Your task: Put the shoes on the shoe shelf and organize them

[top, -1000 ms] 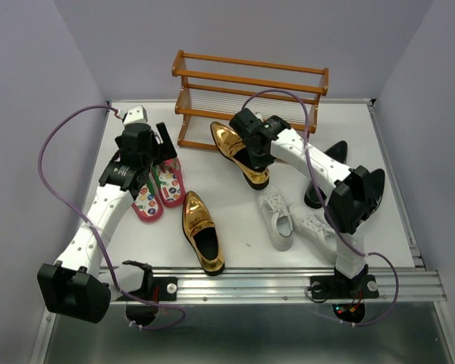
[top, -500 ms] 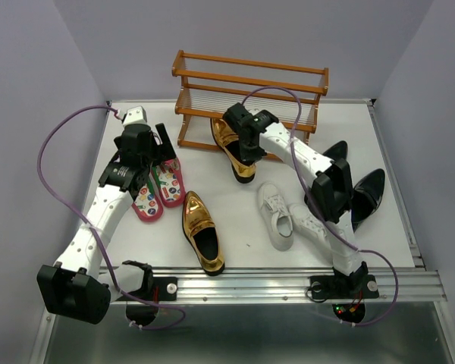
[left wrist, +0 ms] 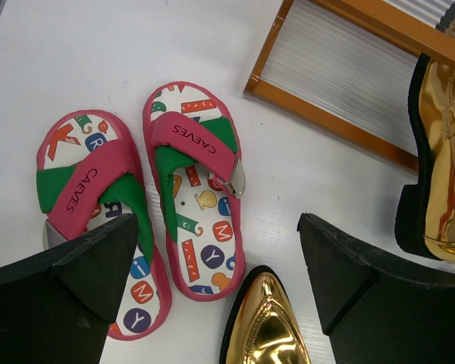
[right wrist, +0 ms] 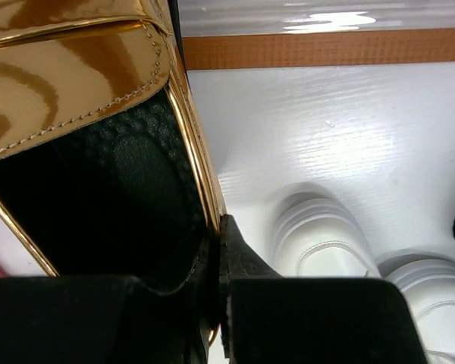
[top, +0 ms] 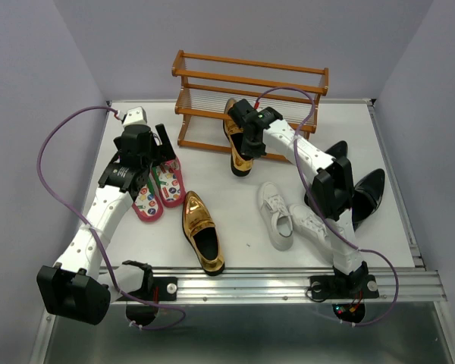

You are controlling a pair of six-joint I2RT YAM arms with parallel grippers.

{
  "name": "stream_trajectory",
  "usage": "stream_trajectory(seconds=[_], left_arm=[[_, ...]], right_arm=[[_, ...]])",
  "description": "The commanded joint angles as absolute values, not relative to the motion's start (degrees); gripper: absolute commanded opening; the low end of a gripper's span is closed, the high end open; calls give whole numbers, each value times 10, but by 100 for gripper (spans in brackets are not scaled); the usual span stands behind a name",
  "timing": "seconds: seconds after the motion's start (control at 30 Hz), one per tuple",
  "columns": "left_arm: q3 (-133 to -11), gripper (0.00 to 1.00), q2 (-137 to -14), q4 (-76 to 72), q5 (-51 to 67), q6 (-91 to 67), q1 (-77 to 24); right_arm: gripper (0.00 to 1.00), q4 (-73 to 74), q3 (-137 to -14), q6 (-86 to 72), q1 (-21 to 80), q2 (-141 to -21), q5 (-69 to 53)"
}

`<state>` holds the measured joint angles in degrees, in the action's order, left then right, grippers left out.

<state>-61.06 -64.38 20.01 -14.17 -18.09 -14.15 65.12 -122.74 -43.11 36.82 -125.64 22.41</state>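
Observation:
My right gripper (top: 246, 144) is shut on the side wall of a gold loafer (top: 240, 148), holding it with its toe over the lower tier of the orange-brown shoe shelf (top: 250, 83). In the right wrist view the loafer's black insole (right wrist: 98, 205) fills the left and my fingers (right wrist: 235, 273) pinch its rim. The second gold loafer (top: 201, 231) lies near the table's front. The pink flip-flops (top: 158, 186) lie side by side at the left, below my open, empty left gripper (top: 148, 159), and show in the left wrist view (left wrist: 189, 189). White sneakers (top: 288, 220) and black shoes (top: 360, 193) lie at the right.
The shelf's lower slatted tier (left wrist: 349, 68) and its rail are close to the flip-flops in the left wrist view. The second loafer's toe (left wrist: 265, 326) shows between my left fingers in that view. The right arm passes over the sneakers and black shoes. A metal rail (top: 273, 277) runs along the table's front edge.
My right gripper has carried the gold loafer back and to the left, turning it until its toe points into the shelf's lower tier. The left arm has not moved.

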Motion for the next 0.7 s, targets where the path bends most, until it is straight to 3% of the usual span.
stream_trajectory(seconds=[0.0, 0.67], left_arm=[[-606, 99, -629, 189, -149, -173, -143], [-599, 99, -622, 193, -158, -166, -143]], right_arm=[[1, 600, -1263, -511, 371, -1251, 236], [1, 579, -1313, -564, 371, -1307, 293]])
